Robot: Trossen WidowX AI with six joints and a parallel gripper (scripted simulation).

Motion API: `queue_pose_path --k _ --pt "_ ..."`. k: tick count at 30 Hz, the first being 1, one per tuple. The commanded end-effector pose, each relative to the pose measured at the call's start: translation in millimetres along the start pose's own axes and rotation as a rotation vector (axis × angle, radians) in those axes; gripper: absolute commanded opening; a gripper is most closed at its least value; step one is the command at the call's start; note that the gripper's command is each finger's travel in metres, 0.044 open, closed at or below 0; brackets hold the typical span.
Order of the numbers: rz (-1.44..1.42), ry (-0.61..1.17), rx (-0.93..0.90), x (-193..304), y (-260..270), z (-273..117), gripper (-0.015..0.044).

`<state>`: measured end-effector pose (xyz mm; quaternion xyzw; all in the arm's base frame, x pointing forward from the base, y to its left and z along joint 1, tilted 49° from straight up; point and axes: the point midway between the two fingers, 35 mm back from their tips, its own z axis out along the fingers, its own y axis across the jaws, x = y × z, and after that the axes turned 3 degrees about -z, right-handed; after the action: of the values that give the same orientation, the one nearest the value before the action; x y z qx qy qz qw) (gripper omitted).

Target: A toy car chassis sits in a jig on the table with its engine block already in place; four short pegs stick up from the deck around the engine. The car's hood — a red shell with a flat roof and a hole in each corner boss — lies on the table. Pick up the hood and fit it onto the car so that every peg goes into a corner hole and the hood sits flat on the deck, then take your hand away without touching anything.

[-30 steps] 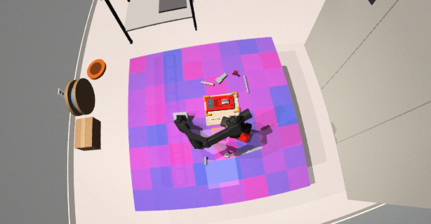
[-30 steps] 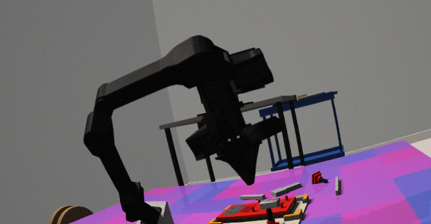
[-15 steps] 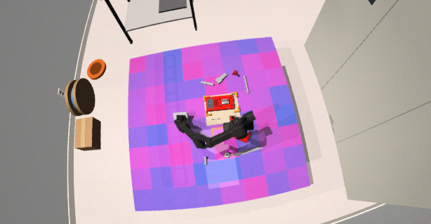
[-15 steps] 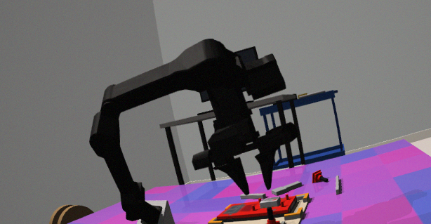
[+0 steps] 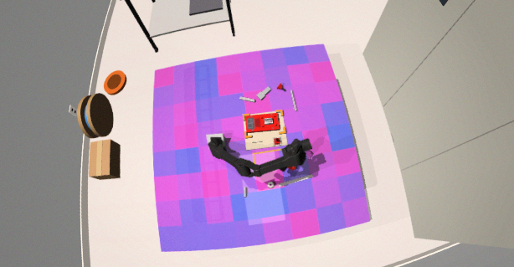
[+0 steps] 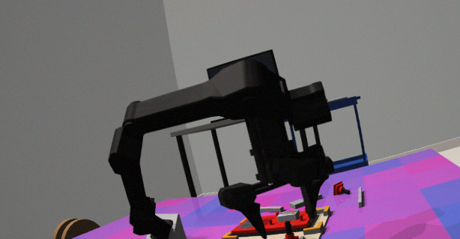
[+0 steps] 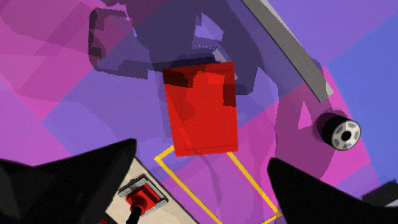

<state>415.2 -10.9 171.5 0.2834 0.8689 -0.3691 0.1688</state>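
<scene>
The red hood lies with a plain flat face up near one end of the yellow outline. Its corner holes do not show. My gripper is wide open and empty, above the table; in the wrist view the hood shows beyond and between the fingertips. The arm partly hides the hood in the top view. The red chassis sits in the beige jig with the grey engine block on its deck.
A red part with a black stem stands in the jig's socket, close to one finger. A long grey bar and a wheel lie near the hood. Several loose parts lie beyond the jig, one red.
</scene>
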Motion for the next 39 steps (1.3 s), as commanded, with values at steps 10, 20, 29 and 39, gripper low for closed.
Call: queue_pose_path --k 10,20,29,39 --pt "-0.262 0.013 0.019 -10.5 -0.3 15.2 0.0440" --pt "-0.262 0.013 0.019 -10.9 0.0 22.4 0.0440" --pt "-0.261 0.013 0.019 -11.1 0.2 29.6 0.0440" --pt "-0.261 0.013 0.019 -11.1 0.3 37.8 0.0440"
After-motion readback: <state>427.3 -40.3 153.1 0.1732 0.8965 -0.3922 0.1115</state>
